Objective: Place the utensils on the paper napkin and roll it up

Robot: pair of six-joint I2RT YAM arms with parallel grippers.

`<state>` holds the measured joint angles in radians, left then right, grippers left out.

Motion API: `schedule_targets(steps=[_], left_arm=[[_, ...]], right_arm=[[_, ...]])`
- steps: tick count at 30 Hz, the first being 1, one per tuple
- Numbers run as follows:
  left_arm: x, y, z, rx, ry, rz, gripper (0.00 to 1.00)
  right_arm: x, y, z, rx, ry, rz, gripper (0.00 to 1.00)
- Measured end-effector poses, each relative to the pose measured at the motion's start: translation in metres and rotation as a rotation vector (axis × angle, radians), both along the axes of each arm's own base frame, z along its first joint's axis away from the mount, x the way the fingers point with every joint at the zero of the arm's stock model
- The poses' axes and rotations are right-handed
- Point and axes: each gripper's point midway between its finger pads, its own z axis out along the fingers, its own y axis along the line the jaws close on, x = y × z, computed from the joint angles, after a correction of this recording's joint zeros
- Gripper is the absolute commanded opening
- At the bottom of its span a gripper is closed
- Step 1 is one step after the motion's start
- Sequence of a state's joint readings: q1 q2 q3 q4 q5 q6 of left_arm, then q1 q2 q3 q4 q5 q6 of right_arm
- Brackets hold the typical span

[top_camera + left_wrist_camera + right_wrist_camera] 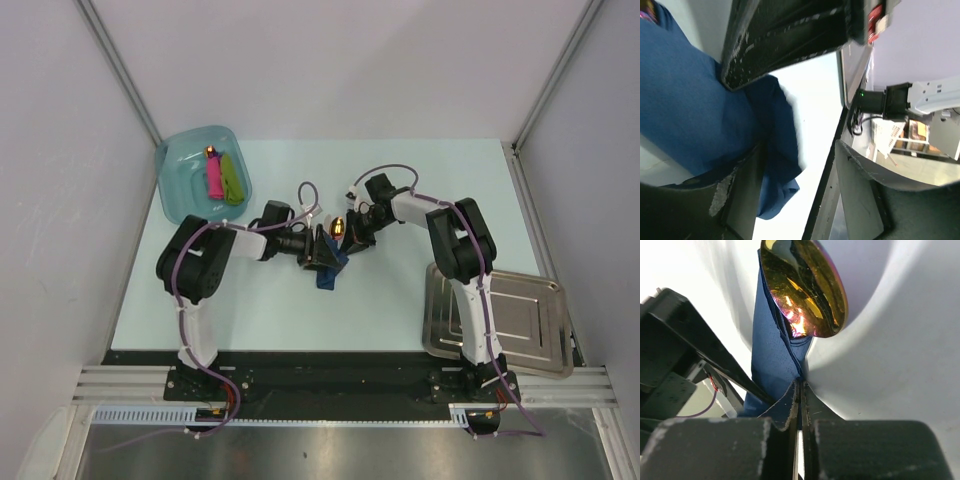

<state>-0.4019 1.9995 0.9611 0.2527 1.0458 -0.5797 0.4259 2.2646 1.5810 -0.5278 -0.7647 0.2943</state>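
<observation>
Pinching the paper napkin (772,340) at lower centre, the right gripper (800,407) is pressing its jaws together on the blue fold. We are seeing a utensil (805,287) gleaming at upper centre, while the left gripper (740,120) is spreading its jaws around the sheet.

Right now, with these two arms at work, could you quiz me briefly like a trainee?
1. True or false: the right claw is shut on the dark navy-blue paper napkin.
2. The pink stick-shaped piece lies in: A) the shiny steel tray, B) the pale teal plastic tub, C) the napkin.
3. Fill in: the shiny orange-gold spoon bowl shows just beyond the pinched ____.
Key: 1 true; 2 B; 3 napkin.
</observation>
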Motion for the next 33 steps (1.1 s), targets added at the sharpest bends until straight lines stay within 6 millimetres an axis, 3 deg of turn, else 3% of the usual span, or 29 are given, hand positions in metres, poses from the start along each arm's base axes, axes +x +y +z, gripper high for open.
schedule_targets(steps=[7, 10, 14, 18, 24, 33], left_arm=[[0.009, 0.005, 0.01, 0.0, -0.036, 0.037, 0.61], [0.009, 0.01, 0.012, -0.001, -0.026, 0.053, 0.53], [0.013, 0.019, 0.017, -0.008, -0.013, 0.089, 0.36], [0.015, 0.021, 0.019, -0.007, -0.014, 0.098, 0.3], [0.003, 0.019, 0.008, 0.05, 0.037, 0.082, 0.22], [-0.018, 0.018, -0.003, 0.093, 0.07, 0.024, 0.23]], right_arm=[[0.0, 0.0, 0.0, -0.001, -0.008, 0.009, 0.0], [0.0, 0.0, 0.0, 0.0, -0.011, 0.012, 0.0], [0.0, 0.0, -0.001, 0.0, -0.013, 0.015, 0.0], [0.0, 0.0, -0.001, 0.0, -0.014, 0.015, 0.0], [-0.001, 0.0, -0.001, 0.0, -0.014, 0.015, 0.0], [-0.001, 0.001, -0.001, -0.003, -0.015, 0.015, 0.0]])
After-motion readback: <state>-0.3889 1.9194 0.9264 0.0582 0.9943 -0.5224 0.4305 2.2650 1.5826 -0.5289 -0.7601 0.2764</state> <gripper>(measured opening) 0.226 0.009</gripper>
